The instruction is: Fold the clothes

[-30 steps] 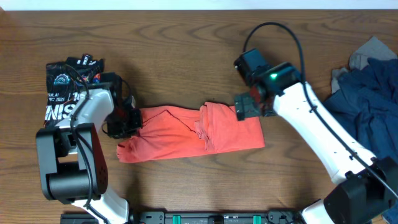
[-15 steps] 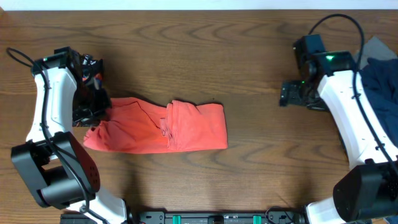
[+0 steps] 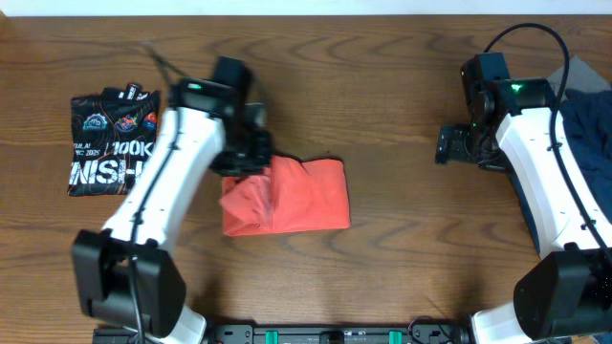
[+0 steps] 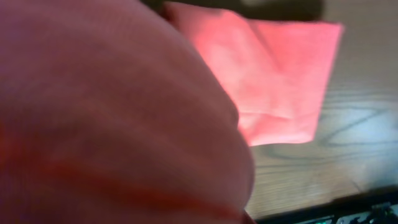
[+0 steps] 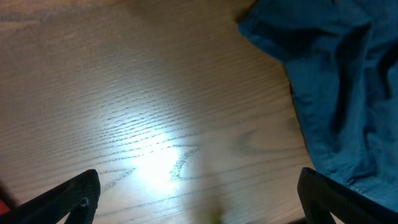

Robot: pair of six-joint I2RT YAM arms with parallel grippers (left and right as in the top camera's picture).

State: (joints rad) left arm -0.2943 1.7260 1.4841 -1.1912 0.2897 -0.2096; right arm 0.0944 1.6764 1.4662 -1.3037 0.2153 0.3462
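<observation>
The coral-red T-shirt [image 3: 304,196] lies mid-table as a short doubled band, its left end lifted and turned over to the right. My left gripper [image 3: 246,162] is shut on that lifted end. In the left wrist view blurred red cloth [image 4: 112,124] fills most of the frame and hides the fingers; the flat part of the red shirt [image 4: 280,81] lies beyond. My right gripper [image 3: 449,145] hangs open over bare wood, right of the shirt. Its fingertips [image 5: 71,198] stand wide apart with nothing between them. A navy garment [image 5: 339,81] lies just right of them.
A folded black printed garment [image 3: 107,143] lies at the far left. A heap of navy cloth [image 3: 585,119] with a grey piece [image 3: 572,75] sits at the right edge. The table's wood [image 3: 402,86] shows between the shirt and the heap.
My left arm swung from the far left toward the middle, carrying the shirt's left end over itself, and the black garment is uncovered. My right gripper left the shirt's right edge and drew back right.
</observation>
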